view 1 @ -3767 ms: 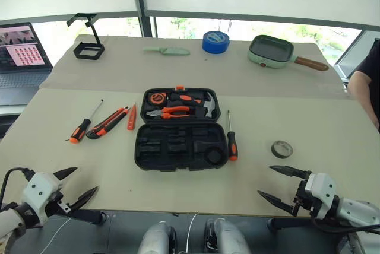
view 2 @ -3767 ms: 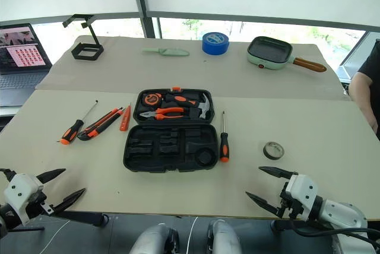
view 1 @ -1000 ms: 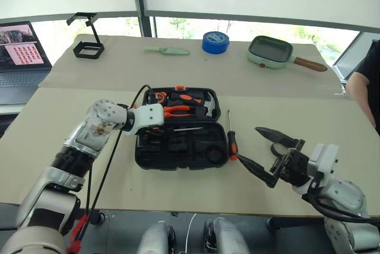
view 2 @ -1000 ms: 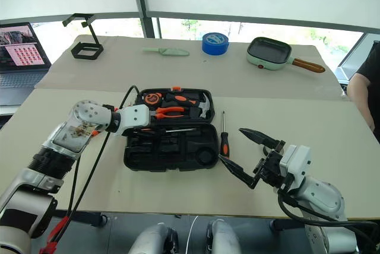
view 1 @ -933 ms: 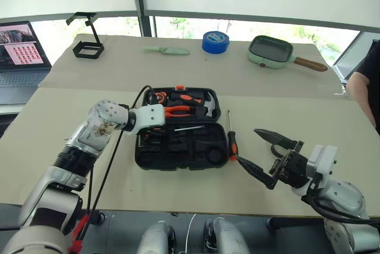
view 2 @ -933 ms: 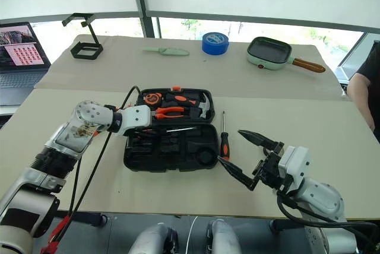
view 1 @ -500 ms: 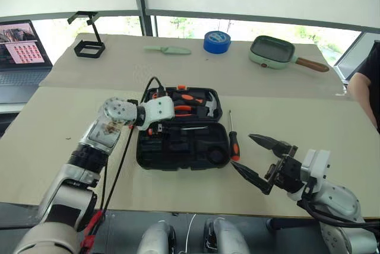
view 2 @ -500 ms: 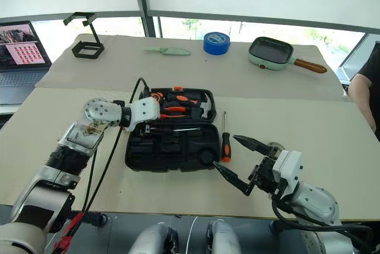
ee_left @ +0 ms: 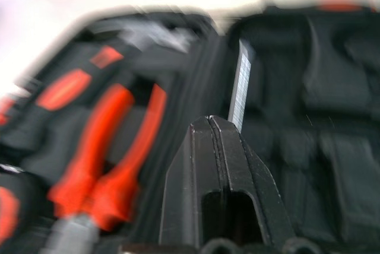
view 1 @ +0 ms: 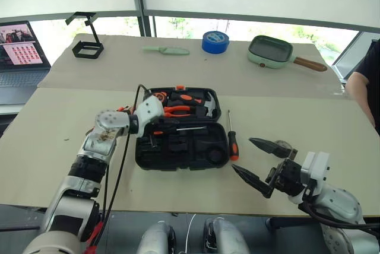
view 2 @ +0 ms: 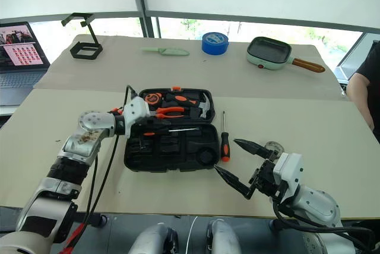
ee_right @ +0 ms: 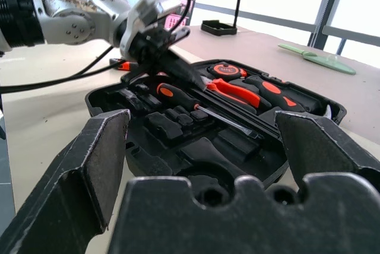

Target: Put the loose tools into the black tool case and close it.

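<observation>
You see the black tool case [view 2: 172, 147] lying open, one screwdriver [view 2: 169, 130] inside it, another screwdriver [view 2: 224, 141] just beside its right edge on the table [view 2: 320, 129].

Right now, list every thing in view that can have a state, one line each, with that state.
black tool case: open, lid flat on the table
screwdriver in the case: lying across the recesses, not held
second screwdriver: loose on the table beside the case
tape ring: loose on the table
left gripper: shut, empty
right gripper: open, empty
laptop: open, screen on
</observation>
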Controlling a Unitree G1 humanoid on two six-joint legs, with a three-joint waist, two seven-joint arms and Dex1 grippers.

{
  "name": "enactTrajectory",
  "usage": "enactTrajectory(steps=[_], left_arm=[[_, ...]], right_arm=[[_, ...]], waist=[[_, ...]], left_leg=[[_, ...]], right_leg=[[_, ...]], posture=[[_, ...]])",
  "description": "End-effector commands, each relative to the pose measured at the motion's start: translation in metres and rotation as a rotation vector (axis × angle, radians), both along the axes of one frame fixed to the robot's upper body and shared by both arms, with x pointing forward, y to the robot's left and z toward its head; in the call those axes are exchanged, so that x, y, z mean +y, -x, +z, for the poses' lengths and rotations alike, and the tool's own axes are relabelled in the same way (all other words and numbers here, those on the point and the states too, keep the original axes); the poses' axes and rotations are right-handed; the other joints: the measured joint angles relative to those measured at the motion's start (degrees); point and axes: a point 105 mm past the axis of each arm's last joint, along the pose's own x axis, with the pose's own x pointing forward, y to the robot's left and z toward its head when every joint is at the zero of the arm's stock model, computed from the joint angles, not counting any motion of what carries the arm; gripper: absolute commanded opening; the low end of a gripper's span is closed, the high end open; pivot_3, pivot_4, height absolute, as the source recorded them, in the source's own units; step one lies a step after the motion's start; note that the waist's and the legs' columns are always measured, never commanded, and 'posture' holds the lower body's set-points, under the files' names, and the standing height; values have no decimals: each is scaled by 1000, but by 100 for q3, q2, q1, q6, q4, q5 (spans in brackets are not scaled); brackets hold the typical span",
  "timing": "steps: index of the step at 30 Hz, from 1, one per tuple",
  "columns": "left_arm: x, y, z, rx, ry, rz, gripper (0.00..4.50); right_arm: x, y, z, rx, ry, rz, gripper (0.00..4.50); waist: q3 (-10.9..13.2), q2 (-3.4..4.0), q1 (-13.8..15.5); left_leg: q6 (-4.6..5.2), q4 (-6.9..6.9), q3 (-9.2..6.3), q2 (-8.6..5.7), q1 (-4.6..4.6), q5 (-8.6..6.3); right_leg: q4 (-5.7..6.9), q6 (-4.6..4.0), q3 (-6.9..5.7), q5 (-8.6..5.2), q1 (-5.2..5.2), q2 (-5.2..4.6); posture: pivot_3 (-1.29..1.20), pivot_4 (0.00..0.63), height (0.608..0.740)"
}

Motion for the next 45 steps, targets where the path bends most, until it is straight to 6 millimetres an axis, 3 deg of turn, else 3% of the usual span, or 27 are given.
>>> enactTrajectory(steps=[1,6,11,16,17,19,24,27,30,35,40,42,45], left_arm=[[0,-8,-5,-19,-4,68,68],[-10,-8,-17,38,0,102,68],[-20,6,-28,115,-11,45,68],[-22,6,15,25,268,10,68],[-17,10,27,-5,328,-19,595],[-8,24,44,-46,416,-110,1143],[31,58,44,50,379,-212,3058],[70,70,45,12,365,-167,4226],[98,79,41,34,335,-87,4423],[93,95,40,-19,358,-91,4423],[75,105,40,9,413,-126,4423],[71,106,39,5,424,-127,4423],[67,106,41,-21,423,-134,4423]], right_arm=[[-3,3,11,-40,11,-6,4500],[-4,6,9,-35,11,-15,4500],[-7,8,6,-27,11,-38,4500],[-35,6,2,8,-4,-201,4500],[-44,8,-3,34,8,-250,4500],[-59,15,-13,85,37,-324,4500],[-95,38,-43,239,127,-469,4500],[-124,52,-54,269,156,-544,4500],[-142,61,-66,291,177,-570,4500],[-114,42,-48,258,126,-415,4500],[-71,-10,-15,311,38,-259,4500],[-55,-25,-17,371,160,-212,4500],[-48,-50,-16,435,233,-254,4500]], waist=[[-1,1,16],[-4,5,45],[-16,24,75],[-17,27,116],[-17,26,117],[-16,25,119],[-22,39,49],[-25,47,6],[-24,49,-13],[-17,76,-9],[-15,75,-57],[-14,80,-23],[-14,79,13]], left_leg=[[1,0,-1,0,1,0],[45,0,-1,0,8,-26],[48,5,-1,0,15,-28],[47,4,-1,0,11,-28],[24,6,-1,0,6,-15],[18,5,0,0,-1,-11],[3,2,0,7,2,-5],[49,-5,0,6,12,-32],[50,-5,-2,7,15,-35],[51,-16,-3,6,16,-36],[44,-17,2,7,21,-32],[41,-20,4,5,23,-30],[32,-38,3,6,21,-24]], right_leg=[[0,0,0,0,1,-2],[1,4,2,2,8,-6],[0,7,2,2,16,-10],[-1,10,3,0,14,-12],[-1,10,3,0,11,-13],[-2,10,2,0,4,-12],[-1,8,8,-2,1,-26],[-4,13,12,-4,4,-27],[-5,13,14,-5,2,-31],[-11,13,25,-5,2,-43],[-6,15,42,-2,0,-37],[-3,14,45,-2,-1,-36],[-10,6,38,-5,-8,-23]], posture=[[0,150,740],[0,150,740],[0,150,740],[0,150,740],[0,150,740],[0,150,740],[0,150,740],[0,150,740],[0,150,740],[0,150,740],[0,150,740],[0,150,740],[0,150,740]])
